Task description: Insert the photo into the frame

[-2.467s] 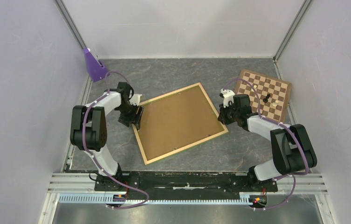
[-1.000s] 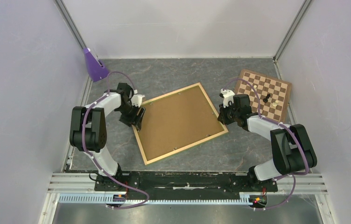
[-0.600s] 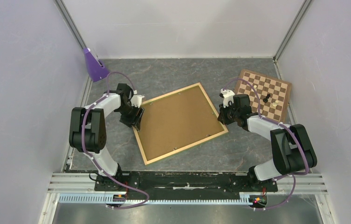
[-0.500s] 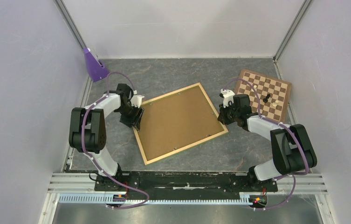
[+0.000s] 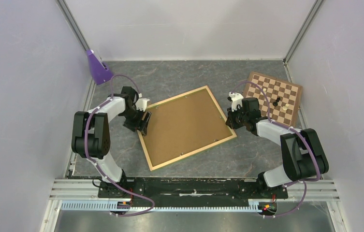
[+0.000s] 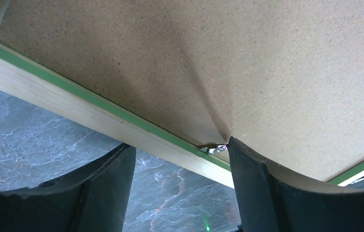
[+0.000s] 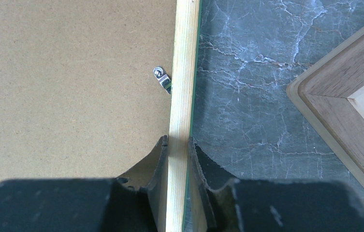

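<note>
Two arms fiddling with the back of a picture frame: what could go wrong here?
1. One finger of the left tool reaches down to the backing panel beside a metal tab; the panel looks flat there but might crease or crack.
2. The right tool pinches only a thin rail of the frame; a sideways push could twist it or make it slip.
3. The chessboard sits close to the right arm; a wide swing may knock its pieces.
</note>
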Motion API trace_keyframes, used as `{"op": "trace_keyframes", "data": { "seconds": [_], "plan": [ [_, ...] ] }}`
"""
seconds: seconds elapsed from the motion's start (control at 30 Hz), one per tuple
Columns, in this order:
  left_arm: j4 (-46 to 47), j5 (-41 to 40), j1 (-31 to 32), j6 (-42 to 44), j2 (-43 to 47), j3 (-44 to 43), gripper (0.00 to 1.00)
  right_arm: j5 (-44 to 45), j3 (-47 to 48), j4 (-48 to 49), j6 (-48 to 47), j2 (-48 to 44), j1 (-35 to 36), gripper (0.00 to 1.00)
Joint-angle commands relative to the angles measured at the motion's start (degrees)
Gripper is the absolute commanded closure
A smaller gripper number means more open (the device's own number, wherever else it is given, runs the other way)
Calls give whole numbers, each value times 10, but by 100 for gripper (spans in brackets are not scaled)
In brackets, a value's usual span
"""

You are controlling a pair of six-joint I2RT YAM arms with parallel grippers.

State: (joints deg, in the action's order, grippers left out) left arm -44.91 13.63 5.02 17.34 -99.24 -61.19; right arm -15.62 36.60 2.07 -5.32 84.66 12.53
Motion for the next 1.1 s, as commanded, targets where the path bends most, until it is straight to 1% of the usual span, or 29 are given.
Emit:
{"op": "trace_keyframes", "data": {
  "seconds": [0.0,0.2,0.23,0.33,0.4,0.5,0.6,0.73,0.8,0.9,1.0,1.07],
  "plan": [
    [3,17,-4,-45,14,-15,23,-4,-1,10,0,-12,2,86],
    [-2,8,-15,-52,39,-14,23,-7,-1,10,1,-13,2,86],
    [-7,14,-17,-44,44,-17,23,-8,-1,10,0,-12,2,86],
    [-21,27,-18,15,62,-31,23,-8,-1,10,0,-11,2,86],
    [-42,51,-17,69,74,-48,22,-9,0,10,-1,-10,2,86],
    [-104,93,-15,169,77,-94,19,-10,1,10,-1,-6,2,86],
    [-160,93,3,296,79,-120,15,-14,3,11,0,1,2,86],
    [-172,72,35,489,109,-86,14,-14,4,12,-1,3,1,86],
    [-172,75,43,578,124,-65,13,-14,4,12,-2,2,2,86],
    [-170,90,51,699,153,-31,6,-15,4,12,-2,1,2,87],
    [-169,85,68,775,167,-6,1,-15,5,12,-3,1,2,86],
    [-168,76,79,788,158,-3,1,-17,5,13,-2,3,2,86]
  ]
}}
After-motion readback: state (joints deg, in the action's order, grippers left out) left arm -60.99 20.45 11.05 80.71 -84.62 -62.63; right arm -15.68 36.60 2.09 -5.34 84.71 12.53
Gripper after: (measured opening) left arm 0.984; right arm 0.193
